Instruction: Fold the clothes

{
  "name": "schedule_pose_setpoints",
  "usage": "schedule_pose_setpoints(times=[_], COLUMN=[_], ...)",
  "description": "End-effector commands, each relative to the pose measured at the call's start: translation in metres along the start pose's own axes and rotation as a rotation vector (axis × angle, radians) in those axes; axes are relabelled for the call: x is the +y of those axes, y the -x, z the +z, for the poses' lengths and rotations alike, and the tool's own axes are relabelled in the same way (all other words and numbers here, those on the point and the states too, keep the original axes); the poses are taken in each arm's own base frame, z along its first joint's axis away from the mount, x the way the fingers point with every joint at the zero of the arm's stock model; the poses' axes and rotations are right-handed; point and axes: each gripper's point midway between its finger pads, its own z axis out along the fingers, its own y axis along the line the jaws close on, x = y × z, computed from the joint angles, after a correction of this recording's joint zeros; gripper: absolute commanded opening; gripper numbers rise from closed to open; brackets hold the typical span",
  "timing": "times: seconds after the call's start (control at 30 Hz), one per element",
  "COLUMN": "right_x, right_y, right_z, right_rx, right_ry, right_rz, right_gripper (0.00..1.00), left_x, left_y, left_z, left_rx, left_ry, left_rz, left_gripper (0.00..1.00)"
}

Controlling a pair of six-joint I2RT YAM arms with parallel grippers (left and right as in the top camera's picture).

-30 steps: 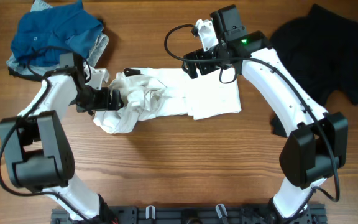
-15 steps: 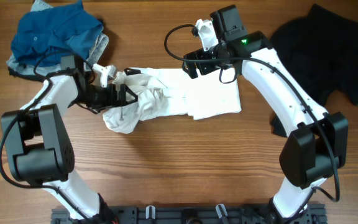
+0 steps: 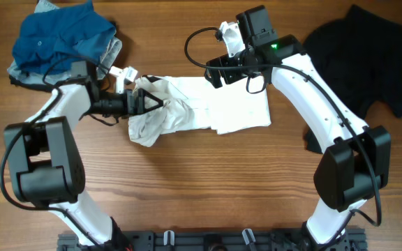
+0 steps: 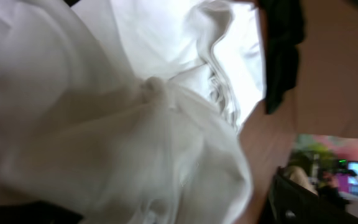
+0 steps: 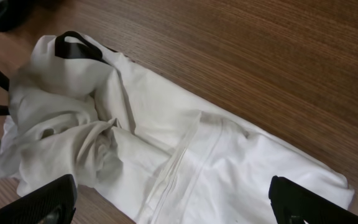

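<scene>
A white garment [image 3: 236, 108] lies across the middle of the table, flat on its right part and bunched on its left. My left gripper [image 3: 144, 103] is open at the bunched left end and does not hold it. In the left wrist view the white cloth [image 4: 166, 124] fills the left and middle of the frame and hides most of the fingers. My right gripper [image 3: 216, 75] is open and hovers over the garment's far edge. In the right wrist view its fingers [image 5: 179, 202] are spread wide above the white cloth [image 5: 229, 162] and hold nothing.
A pile of blue clothes [image 3: 61, 38] sits at the far left corner. A black garment [image 3: 365, 56] lies at the far right. A black rail [image 3: 208, 240] runs along the table's front edge.
My left gripper has moved right and away from the front edge, pushing the bunched cloth toward the middle. The right arm has not moved.
</scene>
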Motion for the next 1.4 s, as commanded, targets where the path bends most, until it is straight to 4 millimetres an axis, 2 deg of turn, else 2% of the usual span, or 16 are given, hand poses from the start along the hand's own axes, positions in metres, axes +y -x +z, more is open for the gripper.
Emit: schedule_pose_setpoints(times=[0.0, 0.13, 0.2, 0.27, 0.33, 0.37, 0.4, 0.47, 0.5, 0.63, 0.67, 0.7, 0.8, 0.93, 1.17, 1.37], right_x=[-0.002, -0.002, -0.002, -0.002, -0.002, -0.003, -0.006, -0.011, -0.012, -0.011, -0.004, -0.003, 0.011, 0.018, 0.01, -0.029], right_y=[-0.001, -0.001, -0.001, -0.001, -0.002, -0.002, -0.003, -0.01, -0.015, -0.028, -0.037, -0.038, -0.051, -0.097, -0.111, -0.118], right_z=[0.003, 0.003, 0.003, 0.003, 0.003, 0.003, 0.004, 0.008, 0.01, 0.012, 0.011, 0.01, 0.017, 0.045, 0.081, 0.087], right_rx=[0.008, 0.009, 0.008, 0.009, 0.011, 0.011, 0.015, 0.031, 0.045, 0.089, 0.127, 0.133, 0.166, 0.272, 0.279, 0.276], right_ry=[0.0, 0.0, 0.0, 0.0, 0.0, -0.003, -0.021, -0.046, -0.048, -0.039, 0.012, 0.026, 0.123, 0.226, 0.262, 0.231], right_rz=[-0.012, -0.003, 0.009, 0.014, 0.016, 0.026, 0.055, 0.115, 0.145, 0.207, 0.226, 0.232, 0.212, 0.249, 0.263, 0.368], right_gripper=[1.0, 1.0, 1.0, 1.0, 0.99, 0.95, 0.81, 0.16, 0.06, 0.04, 0.04, 0.04, 0.04, 0.04, 0.04, 0.04], left_x=[0.022, 0.023, 0.022, 0.027, 0.036, 0.039, 0.041, 0.042, 0.041, 0.033, 0.025, 0.02, -0.001, -0.017, -0.049, -0.083], left_y=[-0.016, -0.016, -0.016, -0.018, -0.017, -0.015, -0.011, -0.002, 0.0, 0.01, 0.014, 0.016, 0.022, 0.028, 0.034, 0.035], left_z=[0.023, 0.04, 0.048, 0.049, 0.044, 0.039, 0.032, 0.01, 0.0, -0.042, -0.069, -0.08, -0.102, -0.113, -0.08, -0.032], left_rx=[0.097, 0.119, 0.123, 0.125, 0.107, 0.085, 0.057, -0.002, -0.018, -0.09, -0.14, -0.162, -0.219, -0.242, -0.19, -0.149], left_ry=[0.194, 0.292, 0.329, 0.384, 0.446, 0.455, 0.459, 0.466, 0.47, 0.513, 0.565, 0.59, 0.633, 0.63, 0.615, 0.601], left_rz=[-0.022, -0.01, -0.01, -0.036, -0.108, -0.151, -0.192, -0.269, -0.28, -0.306, -0.302, -0.294, -0.243, -0.214, -0.054, 0.093], left_gripper=[0.93, 0.92, 0.82, 0.58, 0.06, 0.04, 0.04, 0.04, 0.04, 0.04, 0.04, 0.04, 0.04, 0.04, 0.04, 0.04])
